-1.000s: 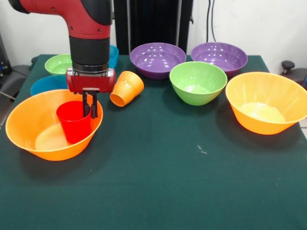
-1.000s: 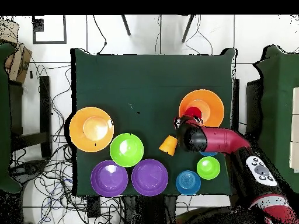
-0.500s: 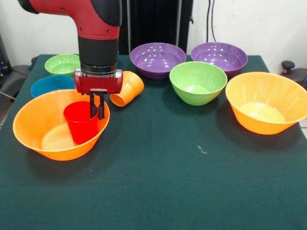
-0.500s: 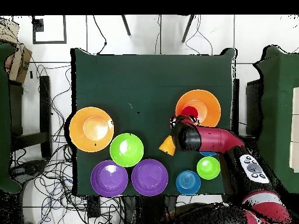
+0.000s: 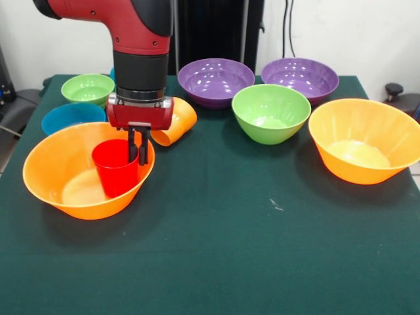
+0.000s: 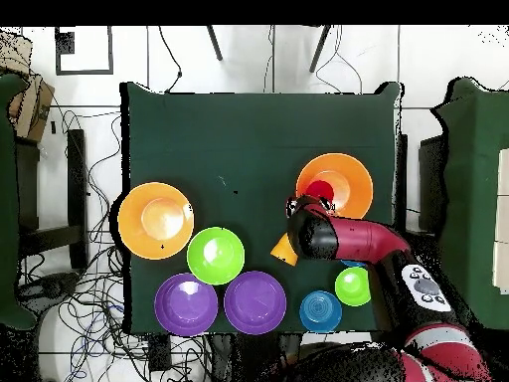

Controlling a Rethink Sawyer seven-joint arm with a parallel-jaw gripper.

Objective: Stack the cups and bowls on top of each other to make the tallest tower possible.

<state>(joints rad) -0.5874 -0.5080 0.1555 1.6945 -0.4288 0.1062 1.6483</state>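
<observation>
A dark green cloth covers the table (image 5: 262, 249), with a white wall and black stands behind it. The overhead view adds what the front view cannot show — cables trailing over the pale floor all round the table, and the whole run of the red and black arm (image 6: 373, 244) reaching in from the bottom right. It also shows a small blue bowl (image 6: 320, 310) at the table's lower edge, which is almost wholly hidden behind the arm from the front. The front view, in turn, shows the fingers and the cup's side, which the arm's bulk covers from above.

The gripper (image 5: 139, 149) hangs over the back right rim of a large orange bowl (image 5: 49, 174). Its two dark fingers (image 5: 143, 148) sit close together, pinching the rim of the red cup (image 5: 116, 167) — one finger appears to dip inside the cup, the other outside. The cup stands upright inside the bowl, by its right wall.

Just behind the gripper body an orange cup (image 5: 178, 121) lies on its side. A second blue bowl (image 5: 65, 116) and a small green bowl (image 5: 88, 88) sit behind the orange bowl. Two purple bowls (image 5: 216, 81) stand along the far edge, a medium green bowl (image 5: 270, 111) before them, and the other large orange bowl (image 5: 365, 139) well apart on the right.
</observation>
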